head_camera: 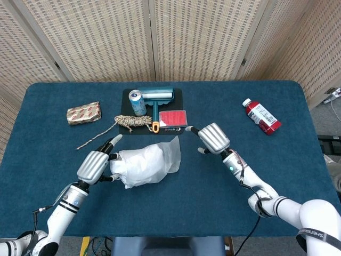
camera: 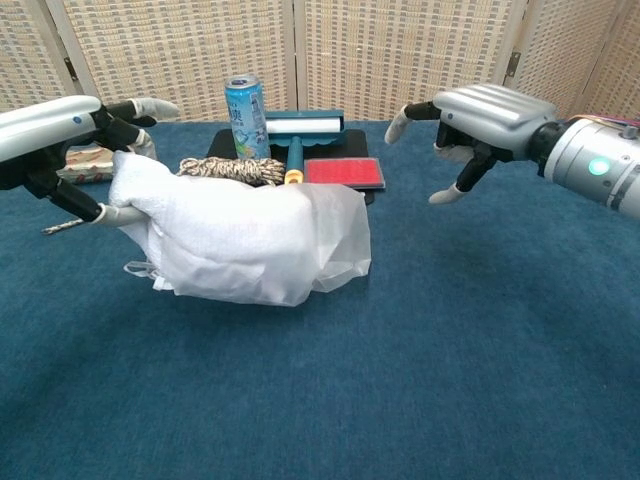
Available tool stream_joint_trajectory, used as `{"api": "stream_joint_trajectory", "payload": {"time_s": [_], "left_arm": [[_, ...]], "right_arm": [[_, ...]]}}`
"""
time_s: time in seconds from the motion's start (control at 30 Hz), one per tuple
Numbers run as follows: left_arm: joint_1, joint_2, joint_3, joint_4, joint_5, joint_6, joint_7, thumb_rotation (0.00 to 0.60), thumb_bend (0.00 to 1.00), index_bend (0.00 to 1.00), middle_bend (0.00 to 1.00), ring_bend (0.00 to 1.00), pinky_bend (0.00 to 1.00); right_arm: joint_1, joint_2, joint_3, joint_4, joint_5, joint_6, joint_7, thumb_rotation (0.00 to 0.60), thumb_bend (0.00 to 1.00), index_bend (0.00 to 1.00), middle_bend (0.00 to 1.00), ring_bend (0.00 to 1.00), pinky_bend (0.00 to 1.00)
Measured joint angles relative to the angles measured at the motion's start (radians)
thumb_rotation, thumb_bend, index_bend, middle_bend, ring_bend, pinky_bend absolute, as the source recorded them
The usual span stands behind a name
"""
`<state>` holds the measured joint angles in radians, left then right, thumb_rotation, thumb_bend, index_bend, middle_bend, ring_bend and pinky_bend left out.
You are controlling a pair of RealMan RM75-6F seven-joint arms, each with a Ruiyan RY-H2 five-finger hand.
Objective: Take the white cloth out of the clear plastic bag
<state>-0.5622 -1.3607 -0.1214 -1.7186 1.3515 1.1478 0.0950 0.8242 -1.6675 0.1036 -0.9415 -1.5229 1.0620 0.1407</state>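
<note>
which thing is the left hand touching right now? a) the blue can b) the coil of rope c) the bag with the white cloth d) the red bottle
c: the left hand grips the left end of the clear plastic bag with the white cloth inside, while the blue can, coil of rope and red bottle lie apart from it, untouched.
</note>
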Motion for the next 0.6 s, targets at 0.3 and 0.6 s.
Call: {"api": "stream_joint_trajectory", "payload": {"time_s": [0.3,0.6], "left_arm": [[0.006,0.006,-0.002,0.002,-0.001,0.0,-0.009,0.6,0.33,0.67,0.0,0.0,0.21],[0.012,0.002,-0.001,0.011,0.002,0.002,-0.02,0.6,0.33,0.67,0.0,0.0,0.21]], "right_arm": [[0.08,-0.042,0.005,0.065,-0.021,-0.085,0.062,0.6,0.0,0.3,1.0,1.0,1.0],[0.126,-0.09,0.007,0.109,-0.022,-0.14,0.116,0.6,0.0,0.3,1.0,1.0,1.0]]}}
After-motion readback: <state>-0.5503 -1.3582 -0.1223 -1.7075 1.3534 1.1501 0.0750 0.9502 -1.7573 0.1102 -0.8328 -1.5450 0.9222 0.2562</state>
